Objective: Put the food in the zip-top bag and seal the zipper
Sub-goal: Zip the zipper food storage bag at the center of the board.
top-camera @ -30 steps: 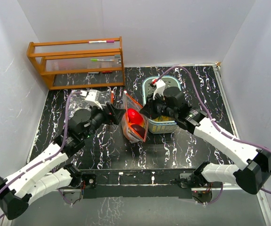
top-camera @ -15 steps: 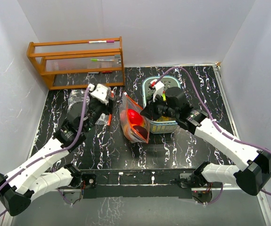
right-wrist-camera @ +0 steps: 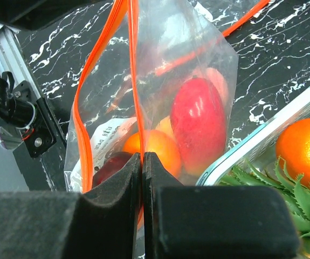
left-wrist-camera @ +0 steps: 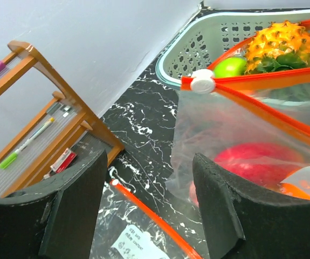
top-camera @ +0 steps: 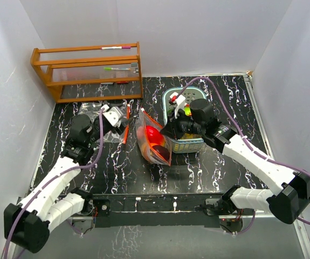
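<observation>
The left hand (left-wrist-camera: 149, 172), at the left of the black marbled worktop (top-camera: 208, 167), is wide open and empty, with nothing between its fingers, and points toward the zip-top bag (top-camera: 153, 143) to its right. A spare flat bag (left-wrist-camera: 138, 245) lies on the worktop below it. The zip-top bag stands upright near the middle with its mouth open and its white slider (left-wrist-camera: 202, 82) at the end nearest the left hand. Inside it are a red fruit (right-wrist-camera: 198, 127), an orange fruit (right-wrist-camera: 155, 148) and a dark purple fruit (right-wrist-camera: 111, 167). The right hand (right-wrist-camera: 142, 159) is pinched tight on the bag's orange zipper rim, holding it up. To the right, the teal basket (top-camera: 168, 97) holds a pineapple-like fruit (left-wrist-camera: 279, 43), a green fruit (left-wrist-camera: 231, 67) and a second orange fruit (right-wrist-camera: 303, 145), none of them bagged yet. Packing looks roughly half done, and sealing has not begun.
</observation>
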### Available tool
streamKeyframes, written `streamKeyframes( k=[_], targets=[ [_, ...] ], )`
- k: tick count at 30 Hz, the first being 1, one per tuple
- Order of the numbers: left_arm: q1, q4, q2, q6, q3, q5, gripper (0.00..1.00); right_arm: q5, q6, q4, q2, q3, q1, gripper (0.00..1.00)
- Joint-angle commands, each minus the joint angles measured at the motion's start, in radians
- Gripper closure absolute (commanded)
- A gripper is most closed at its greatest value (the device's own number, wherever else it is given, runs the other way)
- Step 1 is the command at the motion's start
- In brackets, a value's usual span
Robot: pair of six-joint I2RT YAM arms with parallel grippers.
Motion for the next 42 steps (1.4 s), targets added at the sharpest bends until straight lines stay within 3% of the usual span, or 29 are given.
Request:
streamKeyframes(
  k=[1,5,16,22,30,34,36,42],
  targets=[
    [0.13,0.193,0.076,-0.066,0.036,0.429,0.36,-0.061,-0.054,0.007,-0.012,0.023,-0.013,0.92],
    [0.151,0.085,0.128,-0.023,0.108,0.623,0.36,-0.073,-0.068,-0.005,-0.007,0.038,-0.027,0.92],
    [0.159,0.049,0.307,0.003,0.237,0.819,0.33,-0.125,-0.127,-0.055,0.018,0.087,-0.047,0.92],
    [0.159,0.084,0.405,0.023,0.285,0.838,0.32,-0.168,-0.146,-0.065,0.037,0.107,-0.053,0.92],
    [0.149,0.238,0.465,-0.085,0.28,0.933,0.32,-0.179,-0.166,-0.091,0.057,0.135,-0.054,0.92],
    [0.13,0.204,0.465,-0.08,0.31,0.954,0.32,-0.173,-0.171,-0.097,0.051,0.135,-0.055,0.92],
    [0.124,0.195,0.465,-0.094,0.328,0.964,0.35,-0.168,-0.173,-0.1,0.049,0.135,-0.056,0.92],
    [0.117,0.091,0.495,-0.078,0.365,0.985,0.62,-0.157,-0.173,-0.102,0.035,0.134,-0.062,0.92]
  ],
)
